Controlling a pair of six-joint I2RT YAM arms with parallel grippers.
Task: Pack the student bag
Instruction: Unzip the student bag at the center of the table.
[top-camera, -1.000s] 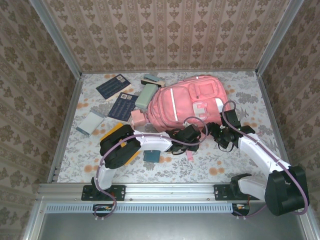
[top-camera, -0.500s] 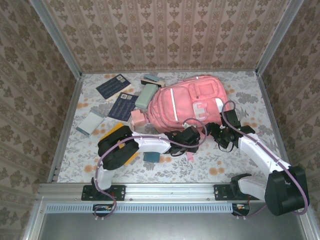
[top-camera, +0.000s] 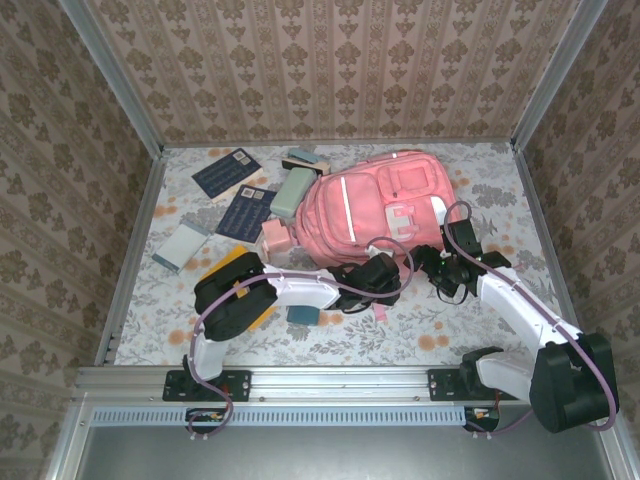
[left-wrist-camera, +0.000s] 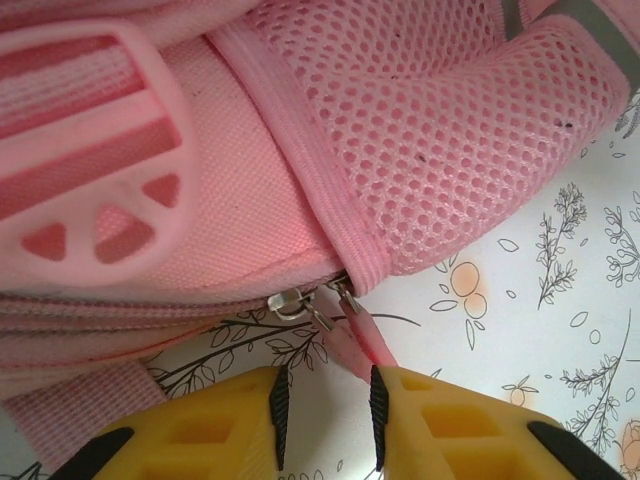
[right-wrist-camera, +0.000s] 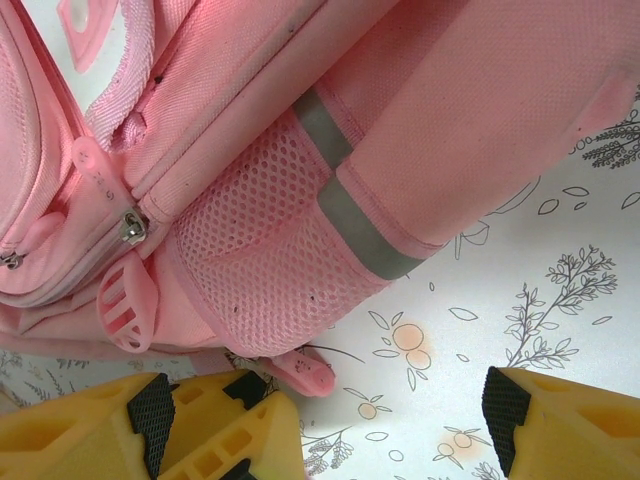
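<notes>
The student bag (top-camera: 370, 205) is a large pink backpack lying flat mid-table. My left gripper (top-camera: 383, 270) sits at its near edge. In the left wrist view two metal zipper sliders (left-wrist-camera: 285, 302) meet beside the mesh side pocket (left-wrist-camera: 440, 140). Their pink pull tabs (left-wrist-camera: 362, 338) trail down into the narrow gap of my open left gripper (left-wrist-camera: 325, 415), one tab touching the right pad (left-wrist-camera: 378, 405). My right gripper (top-camera: 440, 272) is wide open (right-wrist-camera: 325, 420) just off the mesh pocket (right-wrist-camera: 270, 270) and the grey reflective stripe (right-wrist-camera: 350, 205), holding nothing.
Left of the bag lie two dark blue notebooks (top-camera: 225, 172) (top-camera: 246, 212), a green pencil case (top-camera: 293, 190), a small pink box (top-camera: 275, 238) and a pale blue book (top-camera: 180, 246). A yellow item (top-camera: 232, 266) lies under my left arm, a teal block (top-camera: 303, 312) nearby.
My left arm's elbow has shifted slightly left while its gripper stays at the bag's near edge. The right arm and the bag have not moved.
</notes>
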